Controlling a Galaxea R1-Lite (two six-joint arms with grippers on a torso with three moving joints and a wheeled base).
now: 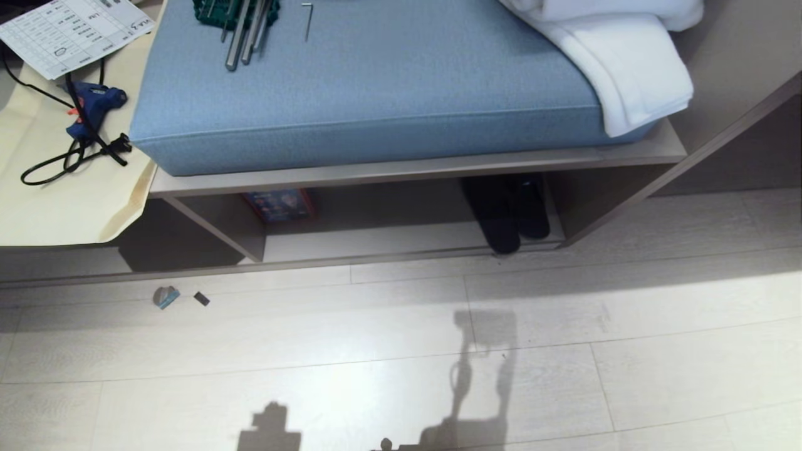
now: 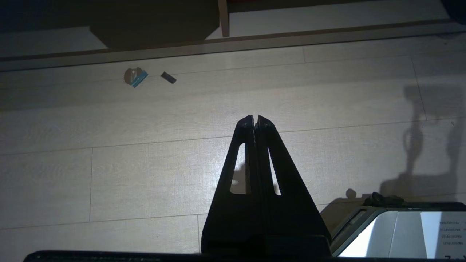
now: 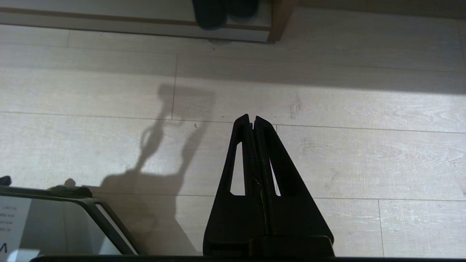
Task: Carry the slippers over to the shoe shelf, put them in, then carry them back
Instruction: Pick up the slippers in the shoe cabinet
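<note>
In the shelf: the slippers [image 1: 509,213] lie side by side at the right end of the shoe shelf [image 1: 401,241], under the blue cushion [image 1: 369,100] of the bench; one toe reaches the front lip.
Step in hand: judged from this, the putting-in is done and the fetching back is to begin.
Left hand [image 2: 255,120]: clenched and empty, hanging above bare floor [image 1: 401,351], well apart from the shelf.
Right hand [image 3: 251,120]: clenched and empty, above the floor in front of the slippers [image 3: 222,11].
Approach: the right hand is the nearer one; it must release its fingers first, then go in low and level under the bench top.
Grasp: probably take both broad straps together, or the near edges.
Risk: knocking the shelf's right wall [image 1: 583,207] or pushing the pair deeper.
</note>
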